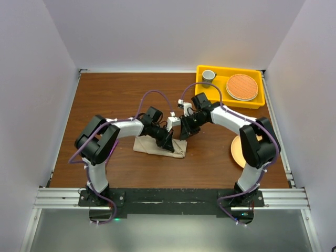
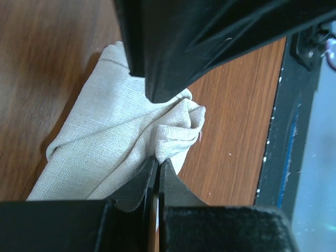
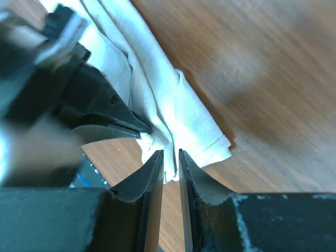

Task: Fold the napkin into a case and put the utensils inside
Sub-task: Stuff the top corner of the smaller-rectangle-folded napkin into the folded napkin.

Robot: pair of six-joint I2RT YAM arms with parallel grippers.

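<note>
The beige napkin point(image 1: 149, 145) lies folded into a narrow strip on the wooden table, just in front of both arms. My left gripper point(image 1: 169, 147) is at the strip's right end, shut on a bunched corner fold of the napkin point(image 2: 105, 136), jaws pressed together point(image 2: 158, 160). My right gripper point(image 1: 184, 135) points down at the same end from the far side. Its jaws point(image 3: 170, 152) stand a little apart, with the edge of the napkin point(image 3: 178, 105) showing in the narrow gap. The utensils are out of view.
A yellow tray point(image 1: 252, 103) at the back right holds a small cup point(image 1: 208, 75) and a round woven mat point(image 1: 242, 86). A peach plate point(image 1: 236, 151) sits at the right, partly under the right arm. A black rail point(image 1: 173, 197) runs along the near edge.
</note>
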